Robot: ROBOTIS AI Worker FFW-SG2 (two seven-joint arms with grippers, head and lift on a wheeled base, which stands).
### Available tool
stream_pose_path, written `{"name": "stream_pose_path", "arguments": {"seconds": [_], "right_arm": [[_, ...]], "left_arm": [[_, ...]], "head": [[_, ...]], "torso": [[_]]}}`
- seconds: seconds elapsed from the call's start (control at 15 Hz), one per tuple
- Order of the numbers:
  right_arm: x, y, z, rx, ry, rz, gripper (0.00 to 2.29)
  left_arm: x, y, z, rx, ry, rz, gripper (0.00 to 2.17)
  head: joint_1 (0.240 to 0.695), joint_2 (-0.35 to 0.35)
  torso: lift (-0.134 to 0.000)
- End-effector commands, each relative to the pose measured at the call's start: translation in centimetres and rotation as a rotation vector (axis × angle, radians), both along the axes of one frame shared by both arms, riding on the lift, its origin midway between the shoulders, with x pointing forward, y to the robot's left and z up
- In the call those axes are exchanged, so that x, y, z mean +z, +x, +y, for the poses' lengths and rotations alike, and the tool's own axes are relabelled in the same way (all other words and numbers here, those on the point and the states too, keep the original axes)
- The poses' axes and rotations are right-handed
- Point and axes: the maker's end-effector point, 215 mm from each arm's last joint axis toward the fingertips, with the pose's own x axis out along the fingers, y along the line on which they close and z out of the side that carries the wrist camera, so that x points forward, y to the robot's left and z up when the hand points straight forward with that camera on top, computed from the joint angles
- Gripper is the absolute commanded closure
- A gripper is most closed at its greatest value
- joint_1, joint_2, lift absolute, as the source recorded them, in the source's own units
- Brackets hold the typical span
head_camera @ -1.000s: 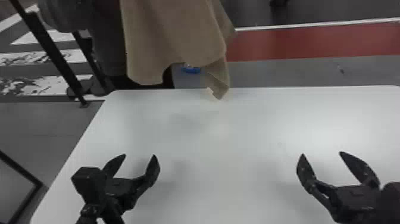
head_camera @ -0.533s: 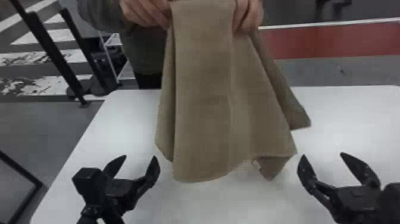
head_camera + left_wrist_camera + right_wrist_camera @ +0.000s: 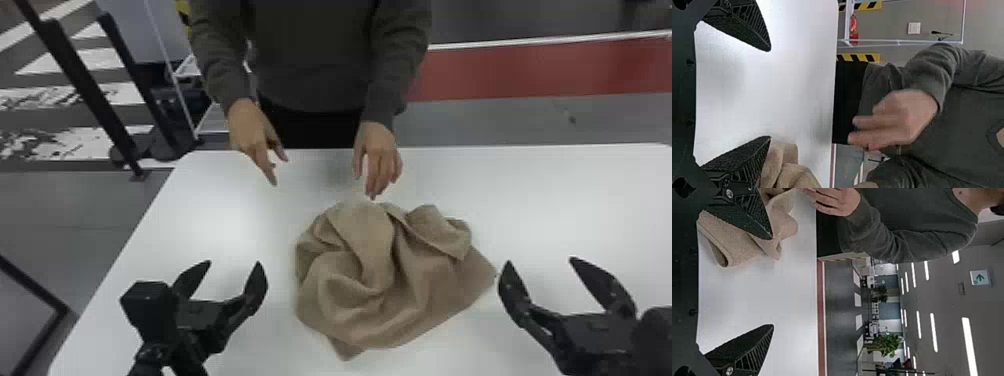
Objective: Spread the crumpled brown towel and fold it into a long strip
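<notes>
1. The left gripper has its fingers spread apart, with nothing between them, over the table's near left part.
2. The right gripper also has its fingers apart and empty, one fingertip near the towel's right corner.
3. The brown towel lies crumpled in a heap between the grippers, its folds bunched.
4. A person's hand is at the towel's far edge; I cannot tell whether it touches.
5. Underneath is the white table.
</notes>
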Motion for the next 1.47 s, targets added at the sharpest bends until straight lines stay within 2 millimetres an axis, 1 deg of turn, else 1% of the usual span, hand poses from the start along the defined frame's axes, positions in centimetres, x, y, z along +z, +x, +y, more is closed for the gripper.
{"name": "stream_pose_path", "arguments": {"seconds": [0.0, 0.93, 1.27, 1.4], "right_arm": [[0.03, 0.00, 0.01, -0.001, 0.001, -0.001, 0.08], [-0.21, -0.12, -0.07, -0.002, -0.001, 0.005, 0.08], [-0.27, 0.13, -0.11, 0.000, -0.011, 0.009, 0.08], [-0.94, 0.05, -0.20, 0.010, -0.014, 0.033, 0.08]], "left_arm": [[-0.03, 0.00, -0.04, 0.001, -0.002, 0.000, 0.08], [0.15, 0.01, -0.15, -0.001, -0.002, -0.003, 0.08], [0.10, 0.11, -0.17, 0.001, -0.003, -0.001, 0.08], [-0.08, 0.19, -0.27, 0.001, 0.000, 0.006, 0.08]], "head": [[0.695, 0.175], [0.695, 0.173], [0.695, 0.172], [0.695, 0.171]], "torso": [[-0.125], [-0.125], [-0.125], [-0.125]]}}
